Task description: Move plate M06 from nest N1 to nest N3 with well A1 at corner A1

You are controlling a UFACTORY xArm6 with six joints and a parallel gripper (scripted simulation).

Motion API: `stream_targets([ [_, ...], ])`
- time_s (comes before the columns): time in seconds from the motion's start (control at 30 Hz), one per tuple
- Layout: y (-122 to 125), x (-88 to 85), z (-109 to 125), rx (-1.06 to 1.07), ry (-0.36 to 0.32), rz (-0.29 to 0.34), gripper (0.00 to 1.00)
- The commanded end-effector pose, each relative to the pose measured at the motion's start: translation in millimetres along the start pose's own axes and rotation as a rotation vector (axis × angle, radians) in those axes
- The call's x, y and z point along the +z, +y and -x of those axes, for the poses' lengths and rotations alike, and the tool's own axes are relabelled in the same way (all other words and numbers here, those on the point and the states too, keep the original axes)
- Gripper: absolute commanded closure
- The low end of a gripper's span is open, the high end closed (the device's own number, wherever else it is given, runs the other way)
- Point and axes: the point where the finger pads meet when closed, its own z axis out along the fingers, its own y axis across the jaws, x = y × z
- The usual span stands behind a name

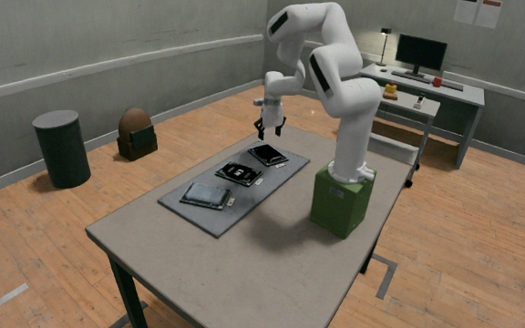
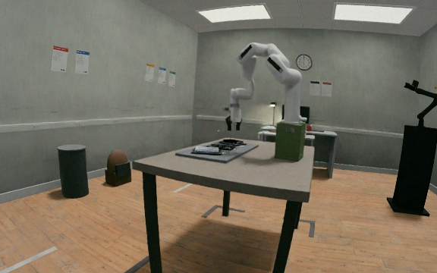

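Note:
A grey deck (image 1: pixel 235 187) on the table carries three nests in a row. The far nest holds a dark plate (image 1: pixel 268 155). The middle nest (image 1: pixel 239 173) is black with white marks and looks empty. The near nest holds a grey-topped plate (image 1: pixel 205 195). Small white signs (image 1: pixel 259 181) stand beside the nests; their text and the plate labels are too small to read. My gripper (image 1: pixel 270 131) points down, open and empty, well above the far end of the deck, just beyond the far plate. It also shows in the exterior view (image 2: pixel 233 123), high over the deck (image 2: pixel 218 149).
The arm stands on a green pedestal (image 1: pixel 341 200) to the right of the deck. The table's far edge is just behind the gripper. A dark barrel (image 1: pixel 62 148) and a brown object (image 1: pixel 136 133) stand on the floor to the left. A desk (image 1: pixel 427 91) stands behind.

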Motion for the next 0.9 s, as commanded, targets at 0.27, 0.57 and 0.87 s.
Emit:
stream_targets([
  [0.27,0,19.5,-2,0.000,0.005,0.000,0.00],
  [0.57,0,31.2,-2,0.000,0.005,0.000,0.00],
  [0.87,0,46.2,-2,0.000,0.005,0.000,0.00],
])
